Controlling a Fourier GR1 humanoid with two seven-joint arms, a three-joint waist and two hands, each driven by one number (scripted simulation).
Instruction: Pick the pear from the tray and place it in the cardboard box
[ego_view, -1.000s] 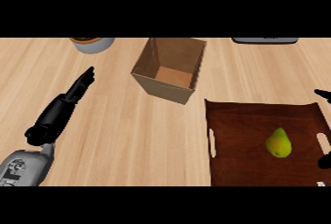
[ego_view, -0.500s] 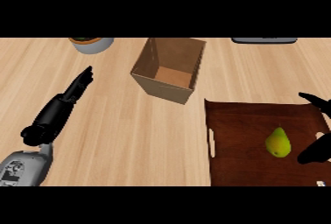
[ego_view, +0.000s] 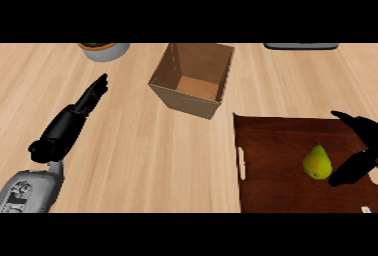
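Over on the left, our left hand hovers above the counter, fingers straight, idle and out of the way. In the middle the cardboard box stands open, ready to receive. On the tray lies the pear, and our right hand brackets it just beside, fingers spread, nothing pinched yet.

Bright, even light w/ soft shadows

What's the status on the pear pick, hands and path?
Right hand open beside pear, not gripping. Left hand open, held above counter. Pear on tray. Box open, nothing between.
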